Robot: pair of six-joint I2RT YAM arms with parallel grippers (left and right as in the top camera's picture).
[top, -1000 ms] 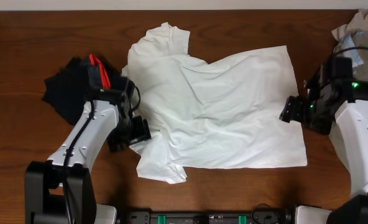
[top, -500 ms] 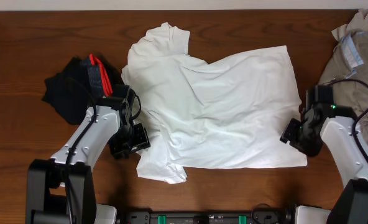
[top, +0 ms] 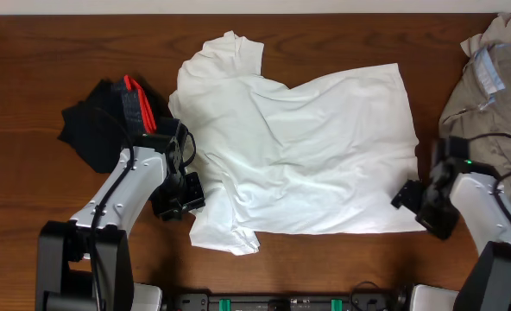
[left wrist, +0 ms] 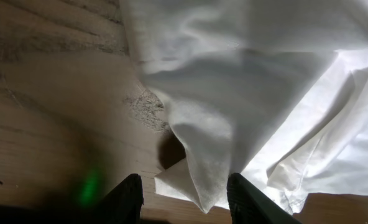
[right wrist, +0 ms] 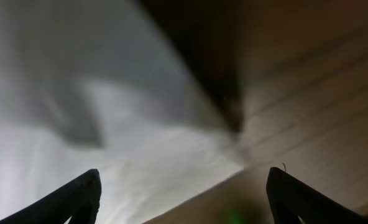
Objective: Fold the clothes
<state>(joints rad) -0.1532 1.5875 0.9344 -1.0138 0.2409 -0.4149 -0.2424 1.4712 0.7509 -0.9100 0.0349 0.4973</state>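
T-shirt [top: 299, 155] lies spread but rumpled mid-surface [top: 31, 52]. Left pincer [left wrist: 183, 183] straddles a fold near its sleeve, half open, cloth between the fingers but not pinched. Right pincer [right wrist: 184, 174] gapes over the hem corner, empty; both seem placed for a paired lift.

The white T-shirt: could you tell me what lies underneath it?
The wooden table shows all around the T-shirt; whatever lies under its middle is hidden by the cloth.
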